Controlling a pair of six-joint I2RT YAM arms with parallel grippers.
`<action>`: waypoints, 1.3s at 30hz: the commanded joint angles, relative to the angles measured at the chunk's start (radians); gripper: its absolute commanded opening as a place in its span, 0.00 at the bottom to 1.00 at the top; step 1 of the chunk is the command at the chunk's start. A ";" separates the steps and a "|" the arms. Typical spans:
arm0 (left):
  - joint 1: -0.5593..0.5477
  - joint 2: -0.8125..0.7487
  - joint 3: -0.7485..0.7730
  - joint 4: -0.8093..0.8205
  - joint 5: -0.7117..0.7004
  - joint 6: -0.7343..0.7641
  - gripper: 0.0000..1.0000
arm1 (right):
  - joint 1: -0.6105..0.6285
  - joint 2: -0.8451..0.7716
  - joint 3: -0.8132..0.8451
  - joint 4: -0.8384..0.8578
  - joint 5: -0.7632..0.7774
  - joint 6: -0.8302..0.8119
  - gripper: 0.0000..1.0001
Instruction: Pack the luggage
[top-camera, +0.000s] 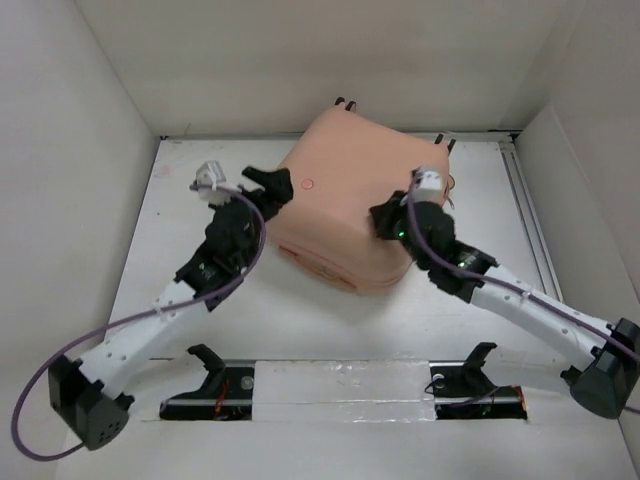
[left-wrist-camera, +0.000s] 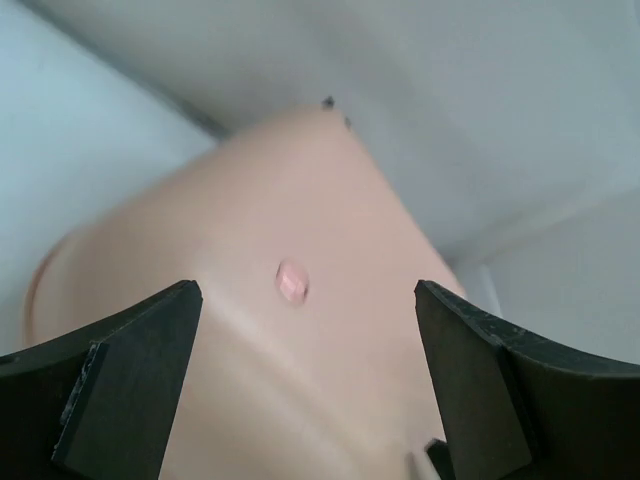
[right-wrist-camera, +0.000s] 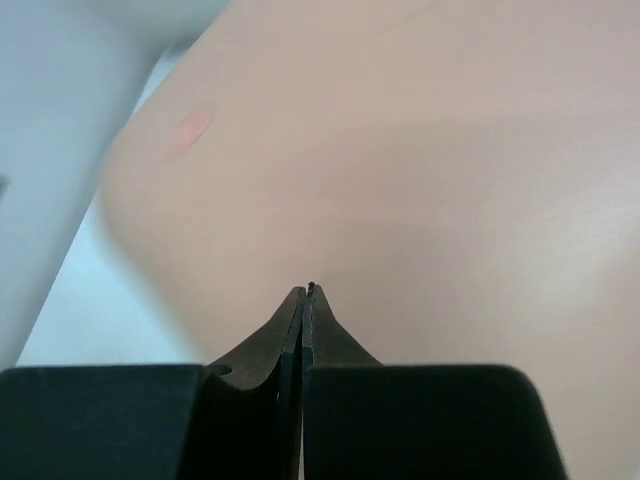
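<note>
The luggage (top-camera: 340, 200), a salmon-pink hard-shell suitcase, lies closed in the middle of the white table, shell up. A small round pink badge (top-camera: 308, 184) sits on its top. My left gripper (top-camera: 274, 190) is open at the suitcase's left edge. In the left wrist view the black fingers (left-wrist-camera: 140, 360) stand wide apart over the shell (left-wrist-camera: 300, 180), nothing between them. My right gripper (top-camera: 383, 220) is at the suitcase's right side. In the right wrist view it (right-wrist-camera: 305, 292) is shut, fingertips pressed together against the shell (right-wrist-camera: 420, 150). A tiny dark speck shows at the tips; I cannot tell what it is.
Black caster wheels (top-camera: 345, 102) stick out at the suitcase's far side. White walls enclose the table on three sides. A metal rail (top-camera: 530, 220) runs along the right. Two black stands (top-camera: 205, 358) (top-camera: 480, 355) and a taped strip (top-camera: 345, 385) lie at the near edge.
</note>
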 joint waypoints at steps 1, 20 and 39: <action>0.145 0.146 0.223 0.007 0.131 0.125 0.84 | -0.217 -0.063 0.032 -0.030 0.036 0.029 0.00; 0.600 0.767 0.224 0.185 0.776 -0.038 0.79 | -0.692 0.254 -0.123 0.261 -0.366 0.148 0.00; 0.527 0.037 -0.454 0.180 0.700 -0.059 0.74 | -0.559 0.736 0.638 0.088 -0.746 -0.026 0.09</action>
